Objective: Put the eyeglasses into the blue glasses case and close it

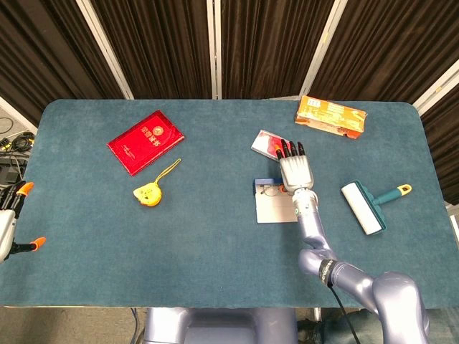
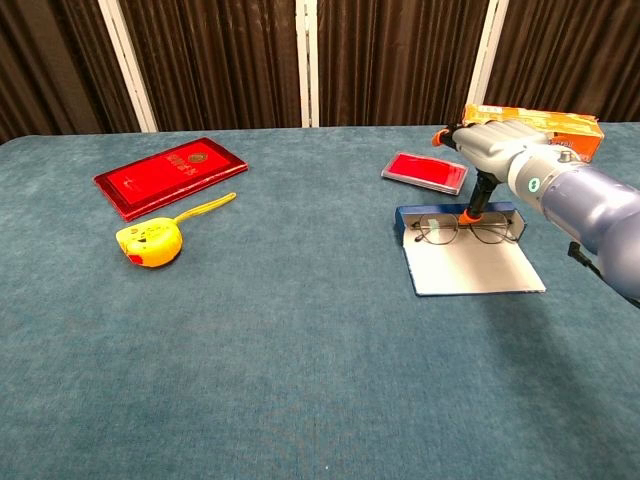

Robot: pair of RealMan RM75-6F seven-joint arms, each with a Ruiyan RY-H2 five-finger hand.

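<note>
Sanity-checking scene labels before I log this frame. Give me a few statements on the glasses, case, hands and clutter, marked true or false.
1. The blue glasses case lies open. True.
2. The eyeglasses lie beside the yellow tape measure. False: they sit at the back of the open case, far from the tape measure.
3. The right hand is above the eyeglasses, with a thumb tip down near their bridge. True.
4. The left hand holds the red booklet. False: it is at the table's left edge, holding nothing, and the booklet lies flat on the table.
5. The lint roller lies inside the case. False: it lies on the table, off to the side of the case.
</note>
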